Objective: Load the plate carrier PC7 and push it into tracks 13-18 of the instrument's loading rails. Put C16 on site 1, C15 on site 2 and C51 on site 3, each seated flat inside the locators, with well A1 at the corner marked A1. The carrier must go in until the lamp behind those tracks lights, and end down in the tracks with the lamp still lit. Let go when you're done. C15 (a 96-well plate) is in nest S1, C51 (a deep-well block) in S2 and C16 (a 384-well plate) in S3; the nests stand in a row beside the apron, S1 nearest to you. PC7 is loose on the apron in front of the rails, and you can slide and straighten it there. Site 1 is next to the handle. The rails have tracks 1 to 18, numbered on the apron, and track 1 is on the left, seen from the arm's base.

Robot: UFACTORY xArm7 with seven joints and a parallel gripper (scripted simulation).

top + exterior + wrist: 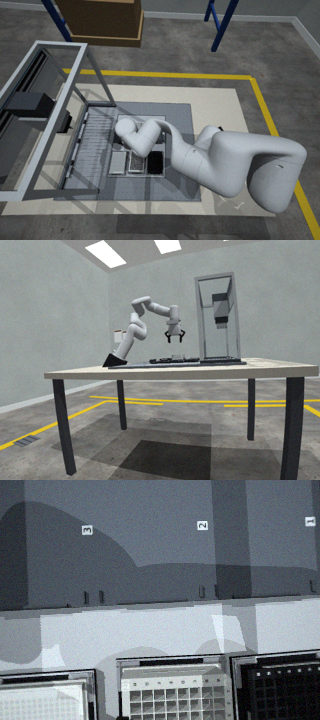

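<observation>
Above the nests | gripper [174,339] spread wide, empty, high | PC7 [150,560] bare on apron; C16 [117,162], C51 [136,163], C15 [155,162] nested | I judge plates light, rigid, slick: pinch long side walls.

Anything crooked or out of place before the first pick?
Nothing stands out. The carrier lies bare, sites 1 to 3 unloaded. All three plates sit square in their nests. The gripper hangs open above them, holding nothing.
</observation>
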